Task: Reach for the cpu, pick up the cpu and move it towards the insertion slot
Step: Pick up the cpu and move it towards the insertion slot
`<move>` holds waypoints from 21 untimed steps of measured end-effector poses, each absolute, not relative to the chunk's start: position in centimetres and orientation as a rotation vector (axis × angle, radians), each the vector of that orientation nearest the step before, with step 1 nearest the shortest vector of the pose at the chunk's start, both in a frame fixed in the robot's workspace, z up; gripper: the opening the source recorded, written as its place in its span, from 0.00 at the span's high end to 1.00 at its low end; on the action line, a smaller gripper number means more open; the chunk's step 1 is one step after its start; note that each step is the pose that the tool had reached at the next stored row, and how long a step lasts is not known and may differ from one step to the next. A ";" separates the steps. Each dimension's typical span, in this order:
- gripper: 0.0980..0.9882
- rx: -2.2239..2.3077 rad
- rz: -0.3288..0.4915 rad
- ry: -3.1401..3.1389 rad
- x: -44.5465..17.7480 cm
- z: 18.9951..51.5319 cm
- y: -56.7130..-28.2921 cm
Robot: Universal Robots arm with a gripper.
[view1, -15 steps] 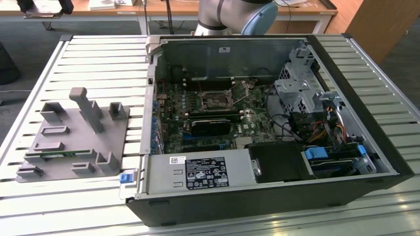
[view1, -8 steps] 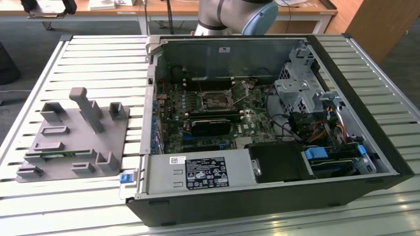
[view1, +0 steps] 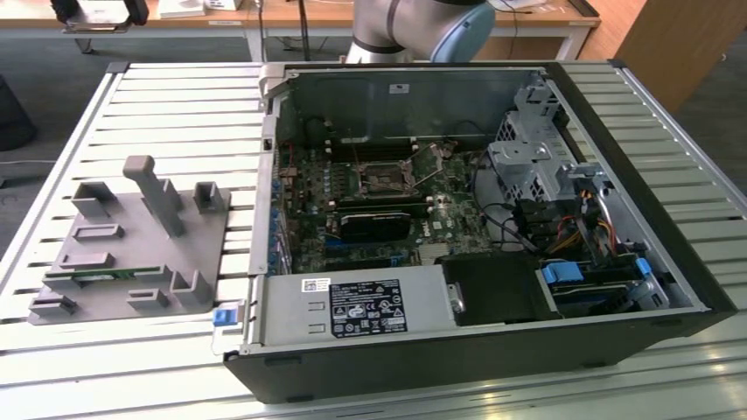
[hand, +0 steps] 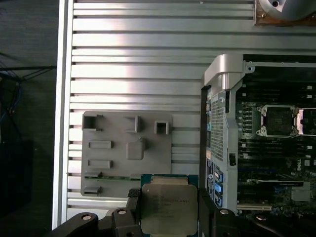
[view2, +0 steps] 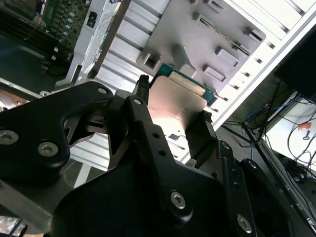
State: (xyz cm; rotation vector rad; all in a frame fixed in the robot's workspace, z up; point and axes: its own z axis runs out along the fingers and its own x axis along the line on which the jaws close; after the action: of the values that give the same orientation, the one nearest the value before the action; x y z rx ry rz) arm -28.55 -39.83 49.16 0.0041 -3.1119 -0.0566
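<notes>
**CPU lifted and held over the desk, socket off to the side**

CPU sits between my gripper's two black fingers, which are closed on its opposite edges. In the first wrist view I see its silver lid facing the camera with the green rim showing around it. In the second wrist view the same chip shows as a pale metal plate clamped at its sides. I judge an edge grip is used so that nothing presses on the flat faces and the chip stays level for seating.

Below the chip lies the grey fixture tray, with its raised pegs and pockets that keep parts in known places. The tray rests on the slatted desk, just beside the open computer case. In the exterior view the tray is at the exterior view's left of the case. The chip looks raised above the tray, not resting in it, though I cannot tell how high.

The insertion slot is the dark square socket in its silver bracket on the green board inside the case. In the exterior view it lies near the middle of the motherboard, face up and uncovered. From the first wrist view the chip is well apart from it, with the case wall between them. I judge the pick done and the carry toward the socket barely begun.
</notes>
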 end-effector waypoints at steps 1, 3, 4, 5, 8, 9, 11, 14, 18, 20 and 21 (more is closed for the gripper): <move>0.50 0.004 -0.057 -3.112 -28.4 49.2 -39.8; 0.50 0.005 -0.057 -3.112 -28.0 49.2 -39.8; 0.50 0.005 -0.057 -3.112 -27.8 49.2 -39.8; 0.50 0.005 -0.057 -3.112 -27.6 49.2 -39.8; 0.50 0.006 -0.057 -3.112 -27.0 49.2 -39.8; 0.50 0.007 -0.057 -3.112 -26.8 49.2 -39.8; 0.50 0.007 -0.057 -3.112 -26.4 49.2 -39.8; 0.50 0.009 -0.057 -3.112 -25.6 49.2 -39.8; 0.50 0.013 -0.057 -3.112 -24.4 49.2 -39.7; 0.50 0.016 -0.057 -3.112 -23.9 49.1 -39.6; 0.50 0.017 -0.058 -3.112 -23.7 49.1 -39.6</move>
State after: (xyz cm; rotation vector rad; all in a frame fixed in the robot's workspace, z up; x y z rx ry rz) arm -23.68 -39.60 49.15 0.0170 -3.1117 -0.0575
